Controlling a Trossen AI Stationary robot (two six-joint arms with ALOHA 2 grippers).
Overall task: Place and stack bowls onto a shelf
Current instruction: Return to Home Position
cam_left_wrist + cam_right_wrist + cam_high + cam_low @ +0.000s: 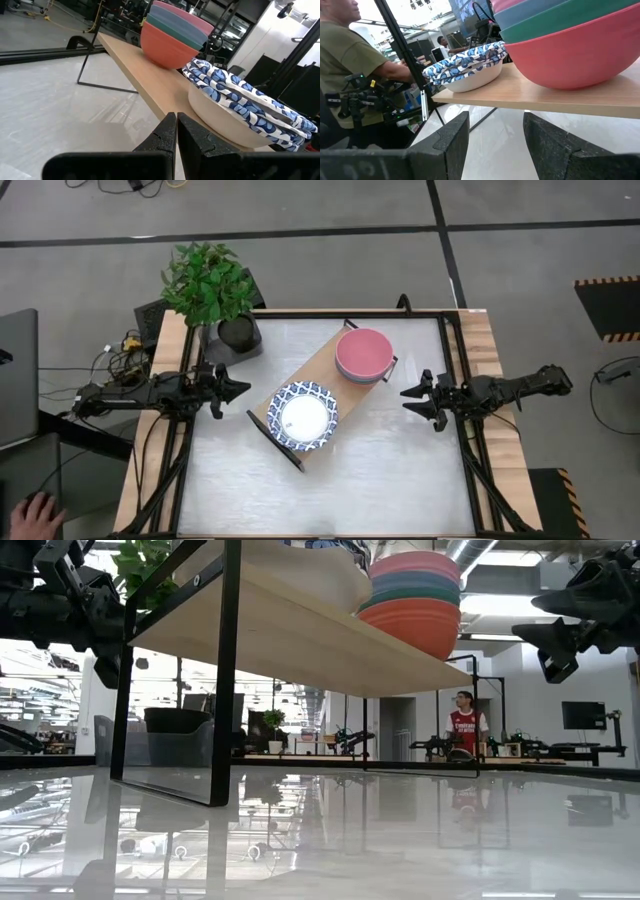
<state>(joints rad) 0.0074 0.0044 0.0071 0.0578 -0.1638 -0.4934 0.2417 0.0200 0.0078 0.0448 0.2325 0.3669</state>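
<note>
High view shows two stacks of bowls on the shelf [320, 367], which sits slantwise near the middle of the table [400, 480]. The coloured stack [362, 354] stands at the shelf end nearer the table's far edge. From the left wrist view it reads, bottom to top: red bowl [167, 47], green bowl [172, 26], blue bowl [176, 19], pink bowl [180, 11]. The blue-patterned white bowls [303, 417] are nested at the other end of the shelf, apart from the coloured stack, with bare board between them.

My left claw [243, 388] hangs over the table's left side, well clear of the shelf, its tips pointing toward it. Its fingers [167, 132] are clenched together on nothing. My right claw [407, 400] hangs over the right side, also clear of the shelf and facing it. Its fingers [452, 137] stand apart, released and empty.

A potted plant [225, 295] stands at the table's far left corner. A person's hand [35, 515] shows beyond the table's near left corner. In the low view, a person in a red shirt [463, 727] stands in the room behind.
</note>
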